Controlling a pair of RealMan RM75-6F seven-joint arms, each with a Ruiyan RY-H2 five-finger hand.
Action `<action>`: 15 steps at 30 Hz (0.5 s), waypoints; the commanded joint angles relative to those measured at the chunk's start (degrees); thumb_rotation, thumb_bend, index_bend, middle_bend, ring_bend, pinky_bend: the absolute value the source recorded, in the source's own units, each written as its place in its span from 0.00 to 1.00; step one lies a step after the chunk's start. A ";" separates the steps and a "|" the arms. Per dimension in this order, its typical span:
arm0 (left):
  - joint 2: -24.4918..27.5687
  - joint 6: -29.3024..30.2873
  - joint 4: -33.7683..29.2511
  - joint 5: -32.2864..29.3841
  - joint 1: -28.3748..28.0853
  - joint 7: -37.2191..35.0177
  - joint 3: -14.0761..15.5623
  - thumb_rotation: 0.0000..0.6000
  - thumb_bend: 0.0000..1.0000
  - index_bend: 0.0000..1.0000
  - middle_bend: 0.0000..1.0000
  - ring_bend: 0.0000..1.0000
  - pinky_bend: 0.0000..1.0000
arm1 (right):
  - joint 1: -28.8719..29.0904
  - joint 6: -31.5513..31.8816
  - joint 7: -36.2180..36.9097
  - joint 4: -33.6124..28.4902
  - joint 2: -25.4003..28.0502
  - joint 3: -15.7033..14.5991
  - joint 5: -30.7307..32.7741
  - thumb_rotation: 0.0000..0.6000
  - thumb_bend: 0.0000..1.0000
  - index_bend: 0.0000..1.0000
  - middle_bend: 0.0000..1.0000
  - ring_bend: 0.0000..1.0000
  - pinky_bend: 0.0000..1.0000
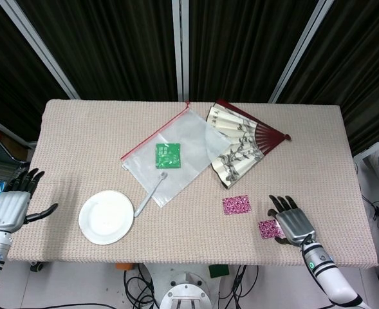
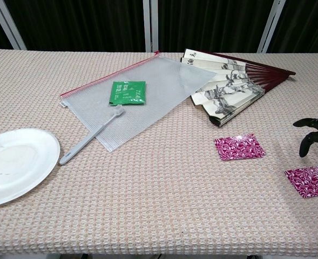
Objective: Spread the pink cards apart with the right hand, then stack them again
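Note:
Two pink patterned cards lie apart on the table. One pink card [image 1: 236, 205] [image 2: 238, 147] sits below the fan. The other pink card [image 1: 267, 228] [image 2: 309, 181] lies near the front right edge. My right hand [image 1: 290, 220] [image 2: 312, 135] hovers beside and partly above that second card, fingers spread and holding nothing. Off the table's left edge my left hand [image 1: 12, 202] hangs with fingers apart and empty; the chest view does not show it.
A folding fan [image 1: 239, 143] lies open at the back right. A clear zip pouch [image 1: 170, 154] lies under a green packet [image 1: 168, 155], with a white toothbrush [image 1: 150, 194] at its edge. A white plate [image 1: 106, 216] sits front left.

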 commanded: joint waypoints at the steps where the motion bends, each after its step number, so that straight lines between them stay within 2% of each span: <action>1: -0.04 -0.05 0.03 0.03 -0.06 -0.02 -0.03 0.00 0.05 0.00 0.00 0.00 0.15 | 0.14 -0.69 -0.93 -0.21 -0.01 -0.04 0.62 1.00 0.38 0.32 0.00 0.00 0.00; 15: -0.04 -0.11 0.22 -0.01 0.01 -0.39 -0.02 0.00 0.05 0.00 0.00 0.00 0.15 | -0.07 -0.60 -4.72 0.19 -1.48 0.27 2.32 1.00 0.39 0.30 0.00 0.00 0.00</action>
